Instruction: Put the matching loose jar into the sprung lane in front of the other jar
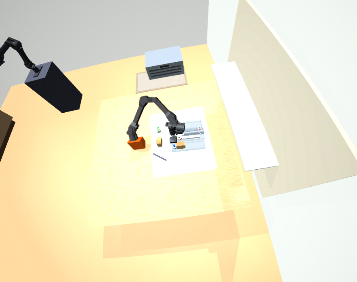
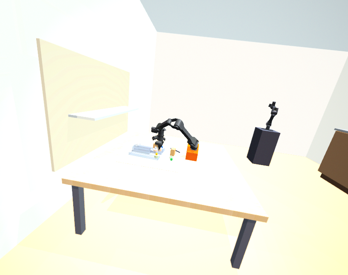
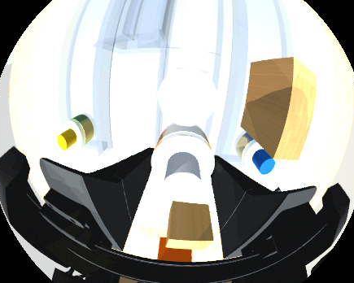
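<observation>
My gripper [image 3: 183, 157] [image 1: 172, 139] [image 2: 158, 146] is shut on a white jar [image 3: 186, 140] and holds it at the front end of the middle lane of the clear lane rack [image 1: 193, 134] [image 2: 140, 150] [image 3: 124, 23]. A matching white jar [image 3: 186, 95] [image 1: 179, 137] stands in that lane just ahead of the held one; I cannot tell whether they touch. A yellow-capped jar [image 3: 74, 135] [image 2: 156, 154] is at the front of the lane to the left. A blue-capped jar [image 3: 257, 158] [image 1: 174, 146] stands at the front of the lane to the right, with a wooden block [image 3: 281, 105] [image 1: 181, 145] behind it.
A green-capped jar [image 1: 158, 129] [image 2: 170, 159], a loose wooden block [image 1: 158, 141] [image 2: 172, 152] and a thin grey rod [image 1: 159, 156] lie on the white mat [image 1: 184, 167] before the rack. The arm's orange base [image 1: 136, 143] [image 2: 191, 153] is nearby.
</observation>
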Available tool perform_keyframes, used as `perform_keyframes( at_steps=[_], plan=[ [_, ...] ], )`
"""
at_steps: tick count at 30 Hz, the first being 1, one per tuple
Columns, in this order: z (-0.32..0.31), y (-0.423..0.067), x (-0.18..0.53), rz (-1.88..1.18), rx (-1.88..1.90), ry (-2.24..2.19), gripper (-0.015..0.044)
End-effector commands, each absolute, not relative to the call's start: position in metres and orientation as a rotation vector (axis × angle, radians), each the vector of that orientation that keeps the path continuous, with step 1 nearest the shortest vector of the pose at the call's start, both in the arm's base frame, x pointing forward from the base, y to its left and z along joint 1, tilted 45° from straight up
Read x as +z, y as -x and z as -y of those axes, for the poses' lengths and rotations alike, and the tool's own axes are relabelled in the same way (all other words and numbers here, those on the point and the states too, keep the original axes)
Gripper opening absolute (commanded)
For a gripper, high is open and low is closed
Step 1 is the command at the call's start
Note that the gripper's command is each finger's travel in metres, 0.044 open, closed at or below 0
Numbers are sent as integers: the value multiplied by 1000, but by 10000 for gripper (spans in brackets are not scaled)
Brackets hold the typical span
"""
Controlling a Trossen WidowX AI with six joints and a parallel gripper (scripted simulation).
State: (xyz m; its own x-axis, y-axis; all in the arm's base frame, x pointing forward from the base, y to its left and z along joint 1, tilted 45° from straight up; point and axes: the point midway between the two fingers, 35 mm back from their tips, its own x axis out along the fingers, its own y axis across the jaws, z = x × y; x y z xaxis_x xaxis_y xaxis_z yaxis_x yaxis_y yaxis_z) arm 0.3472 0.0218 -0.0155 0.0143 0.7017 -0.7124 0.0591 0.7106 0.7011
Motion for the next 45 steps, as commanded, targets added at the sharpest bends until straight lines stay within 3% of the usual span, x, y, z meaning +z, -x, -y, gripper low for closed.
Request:
perform_keyframes(
  at_steps=[1,45],
  plan=[
    [-22,-355,-13,-1466,566,-657,0],
    [-34,-354,-25,-1466,567,-657,0]
  ],
)
